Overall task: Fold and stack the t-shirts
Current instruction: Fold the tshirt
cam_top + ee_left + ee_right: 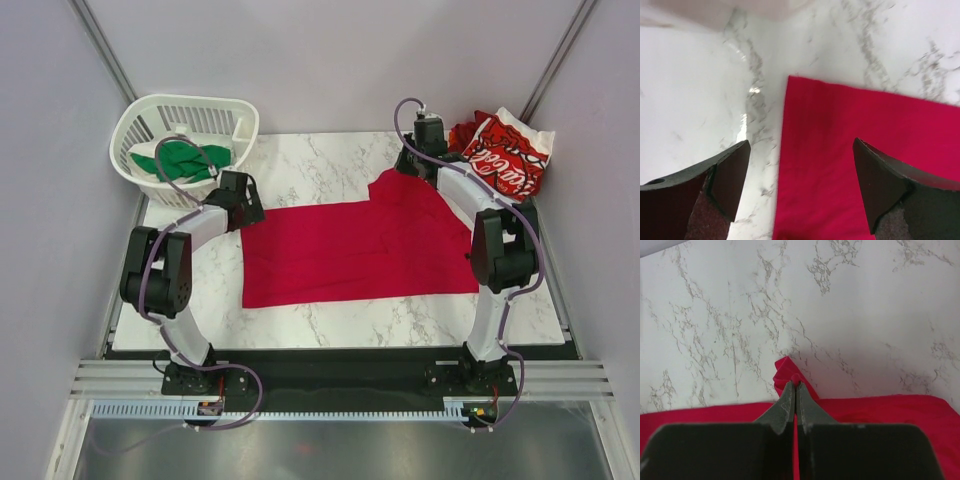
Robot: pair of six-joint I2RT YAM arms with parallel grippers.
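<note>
The plain crimson-red t-shirt point(350, 250) lies spread flat across the middle of the marble table. My right gripper point(412, 168) is shut on a pinched fold at its far right corner; the right wrist view shows red cloth point(788, 369) bunched at the closed fingertips point(796, 385). My left gripper point(243, 205) is open over the shirt's far left corner; in the left wrist view the shirt's edge point(840, 150) lies between the spread fingers point(732, 170). The red-and-white t-shirt with script lettering point(510, 155) lies crumpled at the far right. The green t-shirt point(180, 160) lies in the basket.
A white slatted plastic basket point(150, 125) stands at the far left corner of the table. The marble table point(330, 305) has a bare strip in front of the red shirt. Grey walls close in on three sides.
</note>
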